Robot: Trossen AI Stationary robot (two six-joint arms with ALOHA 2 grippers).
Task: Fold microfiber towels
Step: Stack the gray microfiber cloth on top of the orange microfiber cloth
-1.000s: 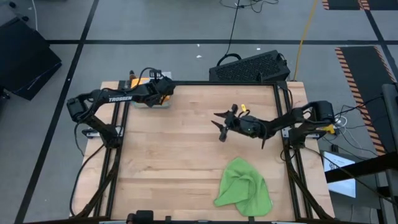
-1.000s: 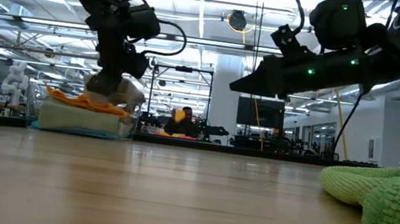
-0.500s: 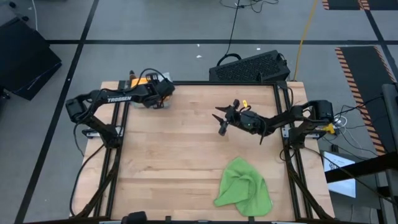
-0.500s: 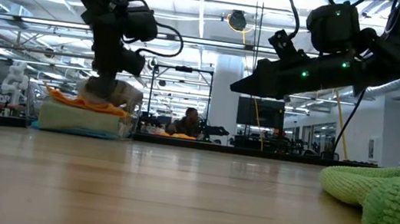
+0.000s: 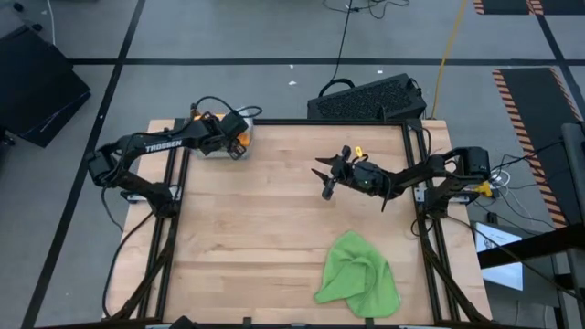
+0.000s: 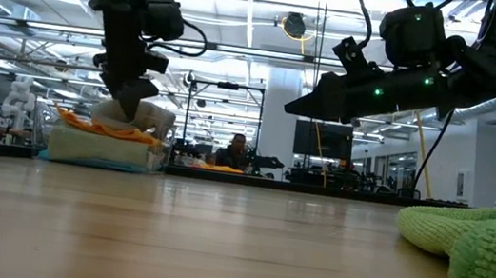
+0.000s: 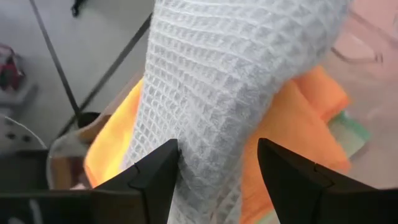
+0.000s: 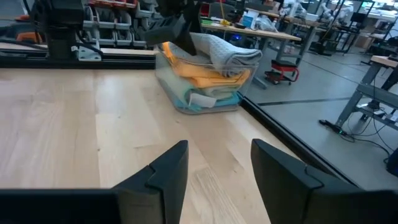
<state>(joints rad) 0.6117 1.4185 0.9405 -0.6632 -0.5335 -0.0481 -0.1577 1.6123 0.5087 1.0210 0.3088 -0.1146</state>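
Observation:
A stack of folded microfiber towels sits in a clear bin (image 8: 186,99) at the table's far left corner. A light grey towel (image 7: 236,81) lies on top, with an orange one (image 7: 298,124) under it and pale and blue ones lower down. My left gripper (image 7: 217,149) stands open just over the stack (image 5: 233,142), its fingers on either side of the grey towel. A crumpled bright green towel (image 5: 358,270) lies on the table near the front right. My right gripper (image 5: 324,178) hovers open above the table's middle right with nothing between its fingers. My left gripper's fingers straddle the grey towel's near end (image 7: 186,162) from above. One finger (image 7: 158,177) lies close against the cloth, and I cannot tell whether it touches. Orange cloth shows in the gap at the other finger. The towel rests on the stack.
A black keyboard-like object (image 5: 370,99) lies beyond the table's far edge. Dark frame rails (image 5: 169,228) run along the table's left and right sides. Bare wood (image 5: 256,219) spreads between the bin and the green towel.
My left gripper has opened and let go of the grey towel, which stays on top of the stack. The gripper has drawn a little toward the table's near edge.

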